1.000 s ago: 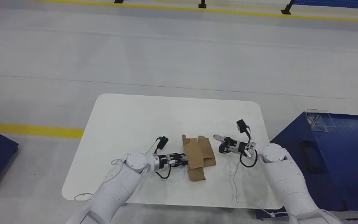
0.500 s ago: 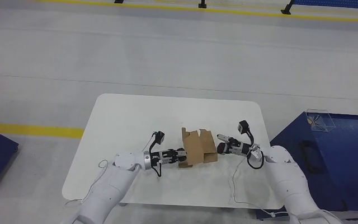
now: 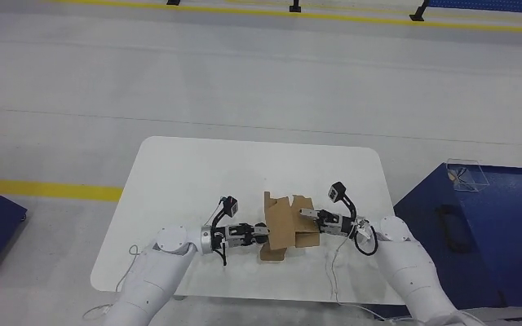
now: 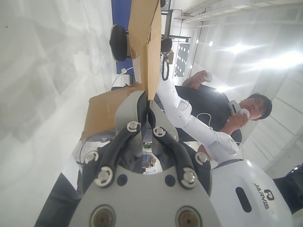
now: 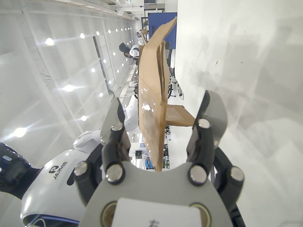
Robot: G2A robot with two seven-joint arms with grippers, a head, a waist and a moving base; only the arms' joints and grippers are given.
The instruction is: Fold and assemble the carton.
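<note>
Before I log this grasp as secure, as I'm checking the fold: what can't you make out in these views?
1. Top view: whether the carton touches the table; its own panels hide its lower edge.
2. Left wrist view: how much panel sits between the jaws of the left gripper; the jaws themselves cover it.
3. Right wrist view: the carton's near end, behind the body of the right gripper.

Arms: white gloss shells, rounded joints; left arm [image 3: 163,262], right arm [image 3: 405,254]. Left gripper [image 4: 144,98]: grey metal fingers w/ black pads, black linkages, silver screws. Right gripper [image 5: 163,106]: same build, plus white label on base. Black cam module [image 3: 337,193] per wrist. Black cable loop [image 4: 165,70]. Dark logo [image 4: 261,193] on shell.
</note>
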